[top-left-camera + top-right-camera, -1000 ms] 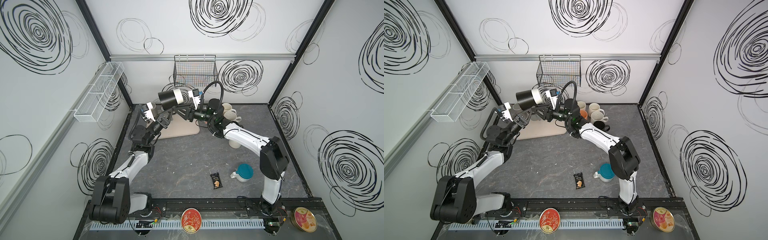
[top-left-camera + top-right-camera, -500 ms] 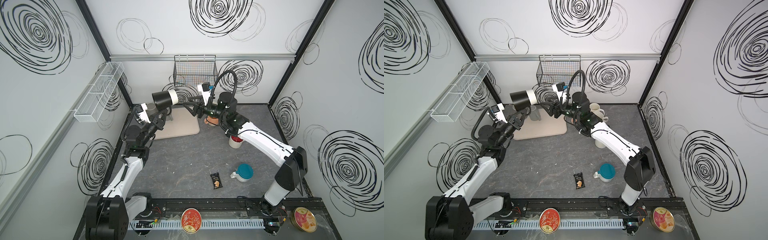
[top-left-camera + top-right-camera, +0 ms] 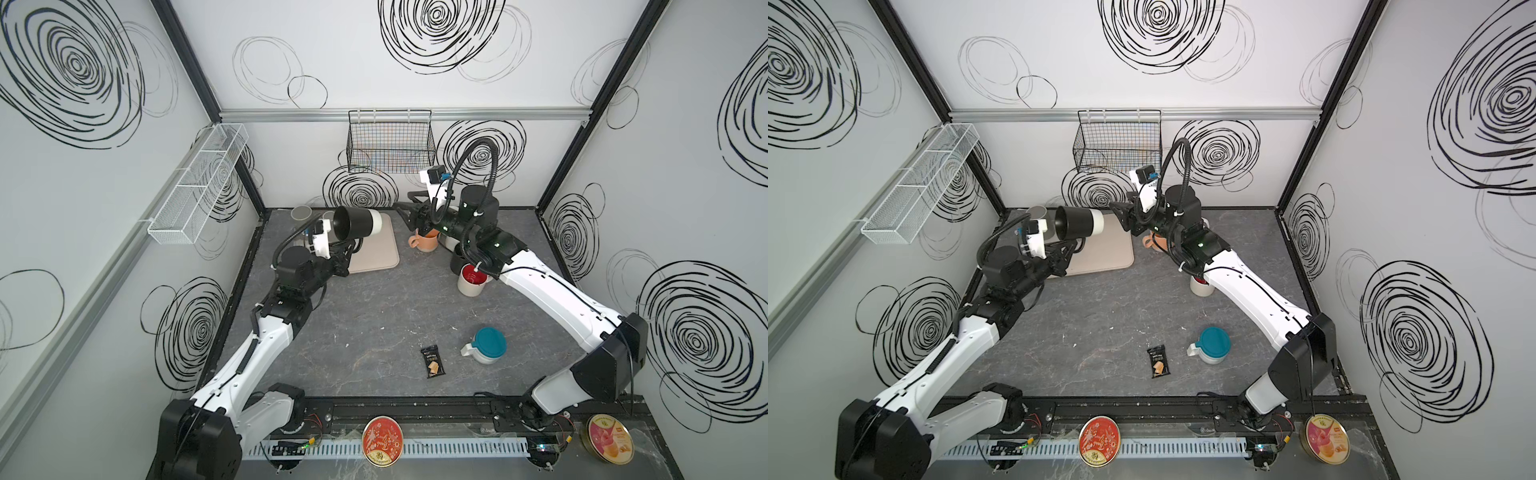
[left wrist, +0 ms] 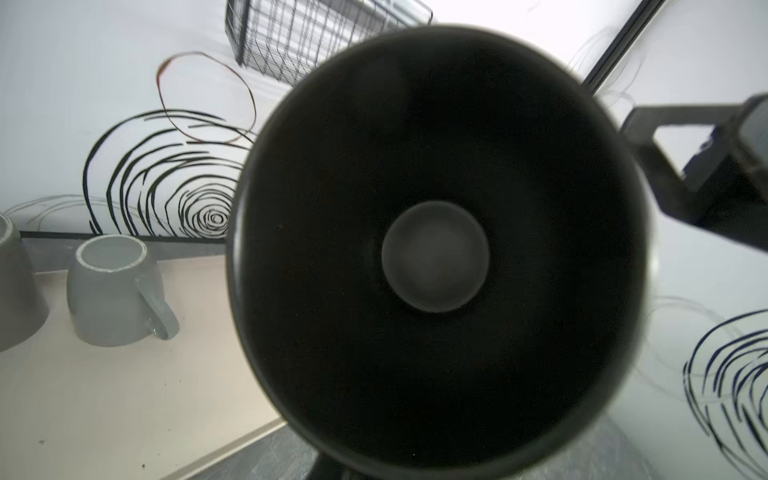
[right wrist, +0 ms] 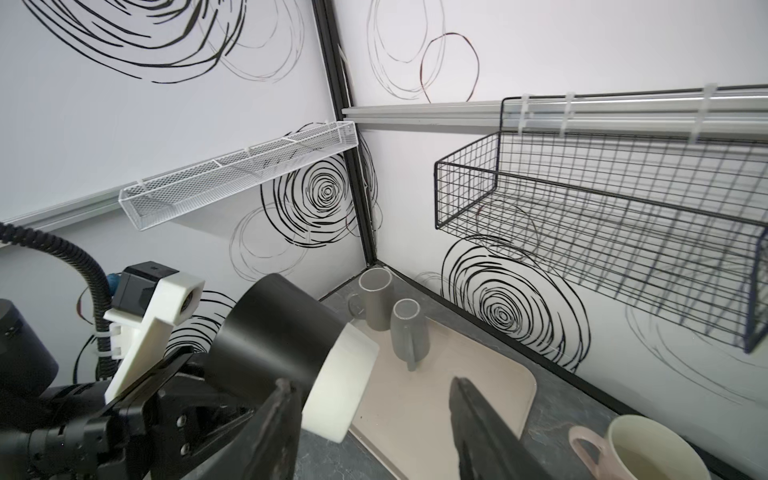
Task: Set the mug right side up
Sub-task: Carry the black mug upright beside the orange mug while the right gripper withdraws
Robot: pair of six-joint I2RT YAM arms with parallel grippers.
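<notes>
While top views hide it, left wrist shows mug [image 4: 436, 257] floor.

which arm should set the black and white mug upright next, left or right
Left. The left claw is shut on the mug, held sideways in the air over the mat, so it likely only needs to tip and lower it. The right claw hangs open near the mug's white base, holding nothing.
</notes>
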